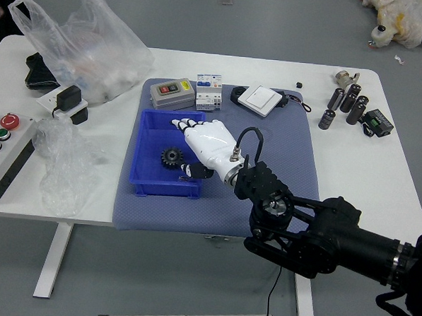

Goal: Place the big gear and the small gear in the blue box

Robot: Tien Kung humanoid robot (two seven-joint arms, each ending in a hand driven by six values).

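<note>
Robot hand (pixel 185 144) open over blue box (pixel 166 185), fingers apart, gear (pixel 172 157) ungrasped.

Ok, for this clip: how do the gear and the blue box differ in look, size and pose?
The gear is dark, round and toothed; the blue box is bright, roughly rectangular and open-topped. The gear is much smaller, taking up only part of the blue box's floor. The gear lies inside, while the blue box sits on the mat. Neither is gripped by the right hand, its fingers open.
</note>
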